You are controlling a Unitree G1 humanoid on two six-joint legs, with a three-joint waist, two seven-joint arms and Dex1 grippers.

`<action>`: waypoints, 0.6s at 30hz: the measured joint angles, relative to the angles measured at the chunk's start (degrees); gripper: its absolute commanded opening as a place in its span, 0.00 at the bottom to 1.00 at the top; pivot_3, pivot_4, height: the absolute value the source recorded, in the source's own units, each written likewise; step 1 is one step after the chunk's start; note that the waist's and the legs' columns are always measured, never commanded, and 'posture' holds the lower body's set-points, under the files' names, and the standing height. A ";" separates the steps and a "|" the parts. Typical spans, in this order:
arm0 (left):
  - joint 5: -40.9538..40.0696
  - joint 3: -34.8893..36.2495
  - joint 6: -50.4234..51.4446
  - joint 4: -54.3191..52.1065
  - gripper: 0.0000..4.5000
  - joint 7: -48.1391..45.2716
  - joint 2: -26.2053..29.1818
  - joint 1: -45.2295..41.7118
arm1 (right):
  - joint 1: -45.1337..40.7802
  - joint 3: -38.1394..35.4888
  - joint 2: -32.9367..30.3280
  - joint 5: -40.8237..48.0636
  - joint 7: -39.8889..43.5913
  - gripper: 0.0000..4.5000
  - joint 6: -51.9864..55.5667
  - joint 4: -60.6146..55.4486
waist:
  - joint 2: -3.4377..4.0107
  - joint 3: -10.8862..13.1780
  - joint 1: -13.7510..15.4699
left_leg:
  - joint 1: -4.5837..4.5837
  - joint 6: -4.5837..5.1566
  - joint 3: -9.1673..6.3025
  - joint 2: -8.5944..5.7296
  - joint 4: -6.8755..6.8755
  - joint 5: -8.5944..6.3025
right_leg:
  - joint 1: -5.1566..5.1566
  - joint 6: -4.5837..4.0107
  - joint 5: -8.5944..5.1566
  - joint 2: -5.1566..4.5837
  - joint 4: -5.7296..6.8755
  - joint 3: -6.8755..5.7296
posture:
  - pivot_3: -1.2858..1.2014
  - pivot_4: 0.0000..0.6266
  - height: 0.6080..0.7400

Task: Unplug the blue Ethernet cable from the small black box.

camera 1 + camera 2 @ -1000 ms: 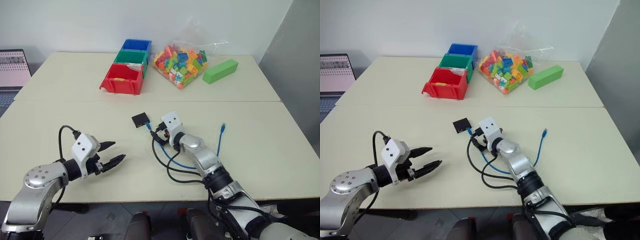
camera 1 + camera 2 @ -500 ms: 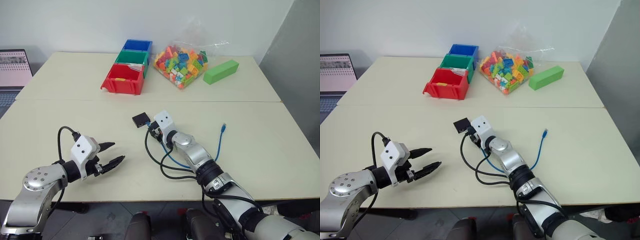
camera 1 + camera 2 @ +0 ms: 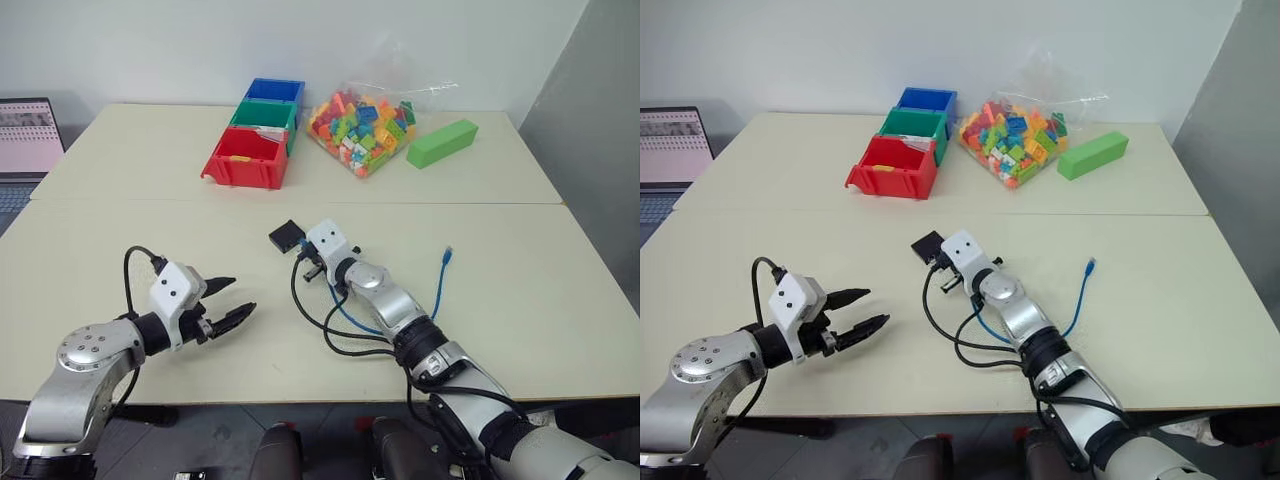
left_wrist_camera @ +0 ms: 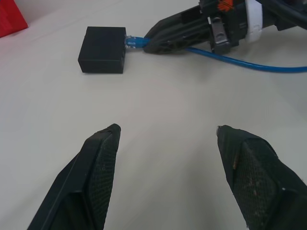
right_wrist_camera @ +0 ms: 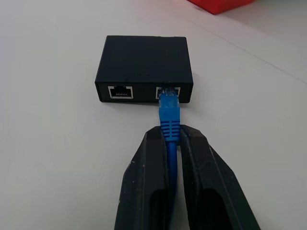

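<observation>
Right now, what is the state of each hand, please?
Left hand: open, holding nothing.
Right hand: closed on the blue Ethernet cable, just behind its plug, which is still in the small black box.

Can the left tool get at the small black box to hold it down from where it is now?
Probably yes: bare table lies between the open left tool and the small black box. The right tool only occupies the port side, shut on the blue Ethernet cable.

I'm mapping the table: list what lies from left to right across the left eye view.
Laptop → left pincer → red bin → black box → right pincer → bag of bricks → green block → cable's free plug.
</observation>
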 measured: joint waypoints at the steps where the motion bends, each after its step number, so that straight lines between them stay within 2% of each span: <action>1: -1.10 0.06 1.78 0.46 0.76 -0.08 -0.05 -1.20 | 1.30 0.99 -2.33 -0.44 2.32 0.02 -0.90 -3.14 | -0.01 0.00 0.02 | 0.00 0.00 0.00 0.00 0.00 0.00 | 0.00 0.05 -0.02 0.00 -0.01 -0.01 | 0.52 0.24 1.00; 7: -8.96 -0.68 13.54 4.99 0.76 -4.34 1.14 -8.63 | 5.92 3.44 -17.21 -1.52 16.57 0.02 -8.82 -20.03 | 0.01 0.01 -0.52 | 0.04 0.00 -0.02 0.05 -0.01 0.00 | 0.00 0.15 -0.08 0.08 0.02 -0.09 | 0.52 0.24 1.00; 10: -12.37 -2.23 18.14 5.00 0.76 -7.52 1.91 -10.56 | 6.49 3.41 -21.71 -0.60 22.16 0.02 -13.02 -24.76 | 0.01 0.01 -0.87 | 0.09 0.00 0.02 0.05 -0.02 0.00 | 0.00 0.13 -0.07 0.09 0.04 -0.09 | 0.52 0.24 1.00; 13: -15.40 -3.54 22.46 5.56 0.76 -10.89 2.61 -12.92 | 6.67 4.03 -24.36 -0.45 26.52 0.02 -18.28 -27.56 | 0.01 0.02 -0.83 | 0.08 0.00 -0.01 0.05 -0.01 0.00 | 0.00 0.15 -0.08 0.11 0.04 -0.09 | 0.52 0.24 1.00; 18: -19.74 -3.78 27.58 6.34 0.76 -12.24 2.30 -17.21 | 6.70 4.40 -26.42 -0.69 29.33 0.02 -25.44 -29.41 | 0.01 0.03 -0.42 | 0.06 0.00 0.00 0.02 0.04 0.00 | 0.03 0.13 -0.07 0.07 0.03 -0.10 | 0.52 0.24 1.00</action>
